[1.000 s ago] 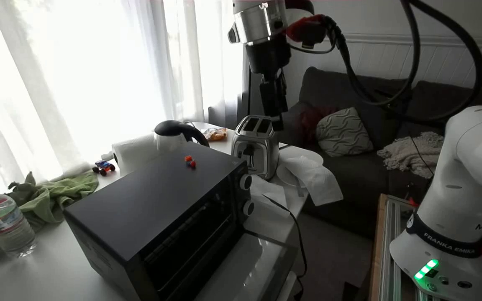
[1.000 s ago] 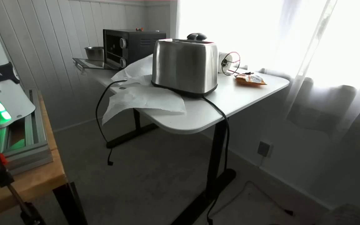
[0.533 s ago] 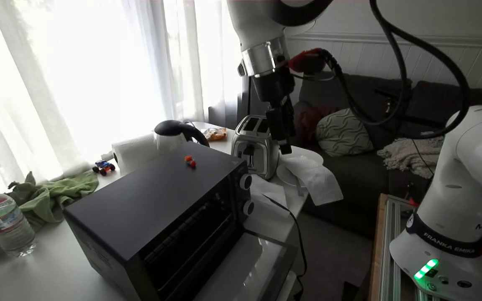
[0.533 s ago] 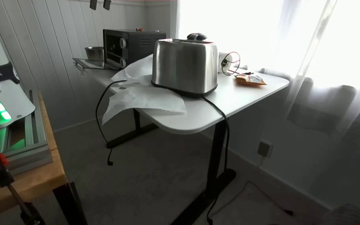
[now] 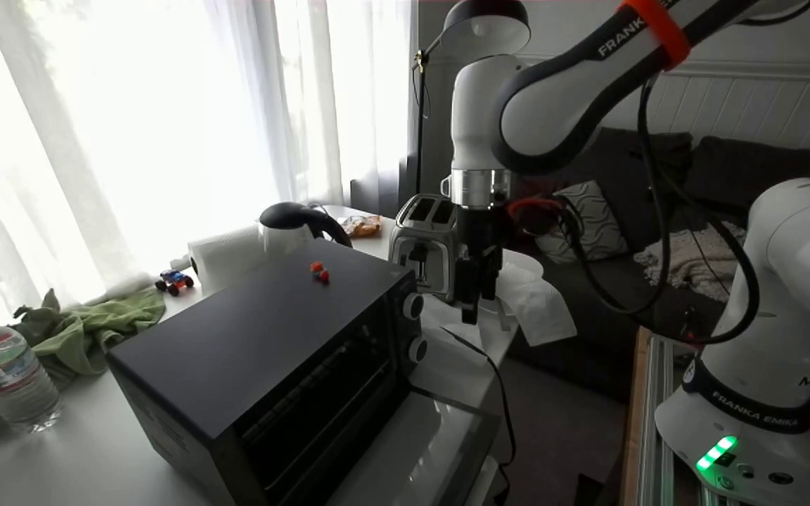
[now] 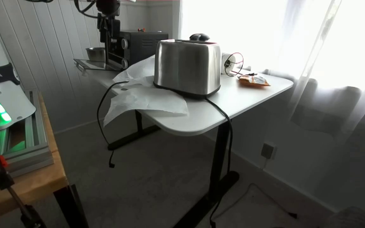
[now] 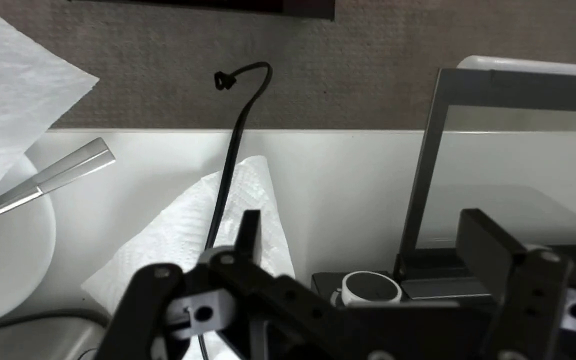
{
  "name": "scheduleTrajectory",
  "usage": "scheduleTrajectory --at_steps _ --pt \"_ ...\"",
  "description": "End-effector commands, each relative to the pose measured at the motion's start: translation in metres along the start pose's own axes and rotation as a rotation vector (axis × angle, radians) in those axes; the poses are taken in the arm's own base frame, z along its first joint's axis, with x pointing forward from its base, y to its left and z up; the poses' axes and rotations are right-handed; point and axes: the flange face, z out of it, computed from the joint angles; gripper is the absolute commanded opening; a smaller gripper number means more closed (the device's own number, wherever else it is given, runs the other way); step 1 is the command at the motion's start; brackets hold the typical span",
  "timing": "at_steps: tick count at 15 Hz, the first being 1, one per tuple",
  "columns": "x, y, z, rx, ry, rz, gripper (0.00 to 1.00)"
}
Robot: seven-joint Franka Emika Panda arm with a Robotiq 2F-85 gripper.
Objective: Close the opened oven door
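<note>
The oven (image 5: 257, 330) is a black box on the white table, with small red and orange pieces on top; it also shows in an exterior view (image 6: 147, 46). Its oven door (image 5: 419, 450) is folded down flat, glass in a dark frame, also seen in an exterior view (image 6: 92, 64) and at the right of the wrist view (image 7: 513, 165). The light bar handle (image 7: 538, 65) runs along its outer edge. My gripper (image 5: 479, 299) points down beside the oven's knob end, above table height. In the wrist view its fingers (image 7: 360, 220) stand wide apart with nothing between them.
A silver toaster (image 5: 429, 246) stands close behind my gripper. Paper towels (image 5: 528, 302), a plate and a black cord (image 7: 235, 145) lie near the table edge. A metal bowl (image 6: 96, 53) is beyond the door. A bottle (image 5: 8, 372) stands at the far end.
My gripper has come down from above the toaster to beside the oven's knobs, entering the exterior view where it was out of sight. The oven and its open door have not moved.
</note>
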Motion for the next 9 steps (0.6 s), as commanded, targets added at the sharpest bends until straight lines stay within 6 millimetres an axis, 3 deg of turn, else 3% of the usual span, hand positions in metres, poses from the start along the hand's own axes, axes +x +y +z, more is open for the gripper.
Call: scheduleTrajectory --at_steps 1,4,8,9 --pt "-0.003 0.005 0.006 0.007 0.007 0.009 1.0" --pt "-0.005 0.008 0.007 0.013 0.015 0.016 1.0" --pt "0.0 0.025 0.028 0.141 0.102 -0.007 1.0" --pt "0.009 0.029 0.031 0.177 0.111 -0.01 1.0"
